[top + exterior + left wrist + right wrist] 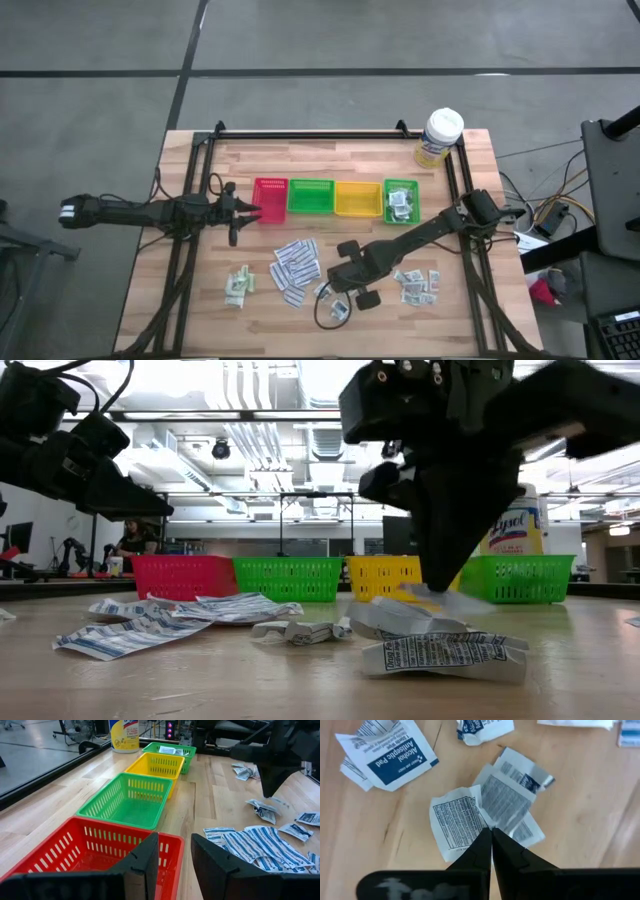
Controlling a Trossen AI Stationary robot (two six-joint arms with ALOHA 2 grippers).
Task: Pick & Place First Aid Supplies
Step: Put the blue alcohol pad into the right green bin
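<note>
Wooden plank table (190, 300) with a black frame; four slotted plastic baskets stand in a row along its middle, taken here as the landmark: red tray (270, 200), green tray (311, 197), yellow tray (357, 199) and a second green tray (401, 201) that holds a few flat packets; beyond the far end of the row stands a cylindrical tub (438, 137) with a white lid and yellow label.

Left gripper (172, 862): level with the red tray's near wall, just beside it; fingers parted with a bare gap between them, grasping nothing.

Right gripper (491, 851): on the near side of the row, in front of the yellow tray; its two dark fingers pressed together, tips down at the overlapping edges of crumpled paper packets (487, 815) printed with fine text; whether paper is pinched between the tips cannot be told.

First aid supplies, all on the near side of the row: long white striped strips (294, 264) fanned in front of the green tray; pale green-white sachets (238, 286) in front of the red tray; small grey-white squares (417, 284) in front of the second green tray; a wrinkled alcohol pad packet (395, 754) near the right gripper.
</note>
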